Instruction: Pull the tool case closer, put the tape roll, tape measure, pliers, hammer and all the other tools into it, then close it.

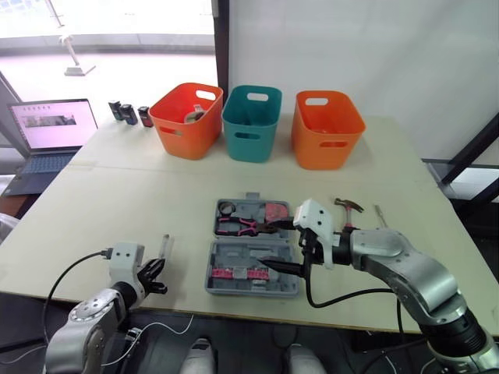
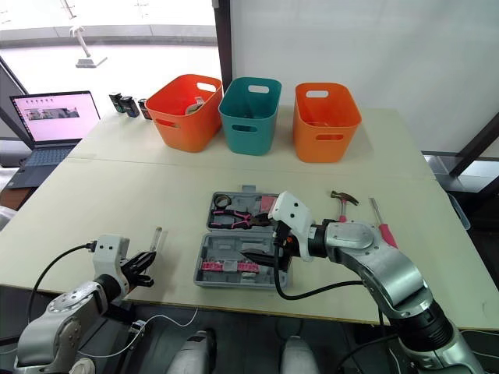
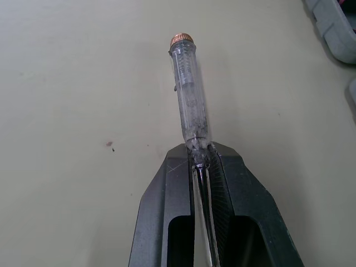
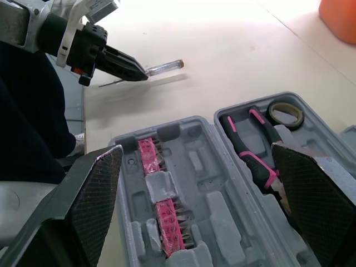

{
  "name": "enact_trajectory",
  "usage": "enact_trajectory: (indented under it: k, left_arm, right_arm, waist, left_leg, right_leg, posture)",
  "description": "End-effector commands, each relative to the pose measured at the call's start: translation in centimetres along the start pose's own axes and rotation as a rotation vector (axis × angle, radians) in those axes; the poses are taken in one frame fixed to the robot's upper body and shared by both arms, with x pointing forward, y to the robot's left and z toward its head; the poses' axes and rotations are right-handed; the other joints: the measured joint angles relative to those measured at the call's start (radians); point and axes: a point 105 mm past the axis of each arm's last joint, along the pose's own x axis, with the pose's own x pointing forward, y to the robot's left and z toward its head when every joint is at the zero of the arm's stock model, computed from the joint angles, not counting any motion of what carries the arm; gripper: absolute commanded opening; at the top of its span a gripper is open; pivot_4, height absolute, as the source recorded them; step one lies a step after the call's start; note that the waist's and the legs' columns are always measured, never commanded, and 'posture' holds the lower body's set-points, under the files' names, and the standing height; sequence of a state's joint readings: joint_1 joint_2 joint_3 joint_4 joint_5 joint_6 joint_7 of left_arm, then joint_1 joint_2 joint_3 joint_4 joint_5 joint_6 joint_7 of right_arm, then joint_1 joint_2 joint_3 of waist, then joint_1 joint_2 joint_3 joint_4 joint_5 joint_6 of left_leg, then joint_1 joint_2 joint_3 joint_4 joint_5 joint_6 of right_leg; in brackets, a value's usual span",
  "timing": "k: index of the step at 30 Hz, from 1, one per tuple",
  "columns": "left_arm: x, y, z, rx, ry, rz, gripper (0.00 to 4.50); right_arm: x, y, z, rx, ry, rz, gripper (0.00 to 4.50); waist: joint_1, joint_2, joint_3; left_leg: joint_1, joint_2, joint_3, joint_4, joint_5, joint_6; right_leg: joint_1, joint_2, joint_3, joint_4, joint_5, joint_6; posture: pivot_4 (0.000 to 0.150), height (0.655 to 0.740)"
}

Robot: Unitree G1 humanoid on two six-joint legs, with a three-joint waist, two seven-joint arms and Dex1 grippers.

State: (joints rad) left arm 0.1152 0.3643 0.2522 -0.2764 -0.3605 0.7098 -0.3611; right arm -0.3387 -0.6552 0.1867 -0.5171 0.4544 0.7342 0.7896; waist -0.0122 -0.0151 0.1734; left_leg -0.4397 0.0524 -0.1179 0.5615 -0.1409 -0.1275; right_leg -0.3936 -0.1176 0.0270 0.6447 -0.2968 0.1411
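Grey case [image 1: 234, 254] holds pliers [image 1: 238, 226], tape roll [image 1: 228, 207]; left hand [image 1: 158, 274] grips screwdriver [image 1: 165, 246], right hand [image 1: 263, 245] released.

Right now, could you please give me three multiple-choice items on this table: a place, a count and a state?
1. Where is the hammer, relative to the tool case?
A) inside it
B) on the table, right of it
C) left of it
2. How many bins stand at the table's far side?
A) one
B) two
C) three
3. What state is the left claw in?
A) shut on a clear-handled screwdriver
B) open and empty
C) shut on pliers
Answers:
1 B: it rests on bare table past the case's right edge.
2 C: two orange, one teal.
3 A: it pinches the screwdriver's shaft.
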Motion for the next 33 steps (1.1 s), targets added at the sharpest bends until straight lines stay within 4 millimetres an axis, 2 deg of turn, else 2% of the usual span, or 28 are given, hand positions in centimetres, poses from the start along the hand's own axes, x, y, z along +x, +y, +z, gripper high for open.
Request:
enact_trajectory:
  k: [1,3,8,12,16,20,23,26,28,31,33]
  left_arm:
    - [0.3,0.3,-0.7,-0.015,0.003,0.025,0.05]
    - [0.4,0.2,-1.2,-0.036,0.013,0.021,0.05]
    - [0.6,0.3,-1.8,-0.06,0.024,0.025,2.34]
    - [0.3,0.7,0.0,-0.049,-0.028,0.029,4.43]
    - [-1.1,1.2,3.9,0.033,-0.094,-0.024,4.47]
    - [-3.3,2.2,7.7,0.216,-0.065,-0.143,4.47]
    - [-4.0,2.6,10.3,0.379,-0.03,-0.261,4.47]
    - [-4.2,2.0,12.0,0.698,0.059,-0.466,4.47]
    - [-4.2,2.1,12.2,0.873,0.121,-0.561,4.47]
    - [-4.5,1.9,10.9,1.402,0.329,-0.865,4.47]
    - [-4.0,1.4,10.8,1.673,0.389,-0.997,4.47]
  right_arm:
    - [-0.4,0.3,1.1,-0.052,-0.025,0.0,4.5]
    - [-0.5,0.2,1.1,-0.053,-0.024,-0.006,4.5]
    - [-0.6,0.1,1.1,-0.053,-0.023,-0.014,4.5]
    - [-0.7,0.0,1.1,-0.052,-0.021,-0.021,4.5]
    - [-0.7,0.0,1.1,-0.05,-0.022,-0.026,4.5]
    - [-0.7,0.0,1.1,-0.049,-0.023,-0.033,4.5]
    - [-0.7,-0.2,1.2,-0.048,-0.026,-0.045,4.5]
    - [-0.7,-0.5,1.6,-0.041,-0.039,-0.062,4.5]
    - [-0.5,-0.6,1.8,-0.037,-0.046,-0.069,4.5]
    - [-0.5,-0.7,1.9,-0.035,-0.054,-0.084,4.5]
    - [-0.5,-0.6,1.8,-0.034,-0.055,-0.093,4.5]
  waist:
    - [0.0,0.0,0.0]
    - [0.001,0.0,0.0]
    - [0.0,0.001,-0.001]
    - [-0.003,0.002,-0.001]
    - [-0.006,0.001,0.0]
    - [-0.001,0.0,0.0]
    - [0.002,0.0,0.0]
    - [-0.001,0.0,0.0]
    - [-0.002,0.0,0.001]
    - [-0.002,0.002,0.001]
    - [0.001,0.001,0.001]
  left_leg:
    - [0.0,0.0,0.0,0.0,0.0,0.0]
    - [0.0,0.0,0.0,0.0,0.0,0.0]
    - [0.001,0.0,0.0,0.0,0.0,0.0]
    - [0.001,0.0,0.0,0.0,0.0,0.0]
    - [0.001,0.0,0.0,0.0,0.0,0.0]
    - [-0.002,0.0,0.0,0.0,0.0,0.0]
    - [-0.002,0.0,0.0,0.0,0.0,0.0]
    - [-0.003,0.0,0.0,0.0,0.0,-0.001]
    - [-0.004,0.0,0.001,-0.002,0.0,-0.001]
    - [-0.005,0.0,0.002,-0.003,0.0,0.0]
    - [-0.006,0.0,0.002,-0.005,0.0,0.0]
  right_leg:
    - [0.0,0.0,0.0,0.0,0.0,0.0]
    - [0.0,0.0,0.0,0.0,0.0,0.0]
    - [0.001,0.0,0.0,0.0,0.0,0.0]
    - [0.001,0.0,0.0,0.0,0.0,0.0]
    - [0.0,0.0,0.0,0.001,0.0,0.0]
    - [-0.003,0.0,0.0,0.001,0.0,0.0]
    - [-0.003,0.0,0.0,-0.001,0.0,-0.001]
    - [-0.008,0.0,0.0,-0.003,0.001,-0.002]
    - [-0.008,0.0,0.0,-0.005,0.002,-0.003]
    - [-0.005,0.0,0.0,-0.008,0.002,-0.004]
    - [-0.005,0.0,0.0,-0.009,0.002,-0.004]
  posture:
    - [0.15,0.74]
    - [0.15,0.74]
    - [0.15,0.74]
    - [0.15,0.74]
    - [0.15,0.74]
    - [0.15,0.74]
    - [0.15,0.74]
    - [0.15,0.74]
    - [0.15,0.74]
    - [0.15,0.74]
    - [0.15,0.74]
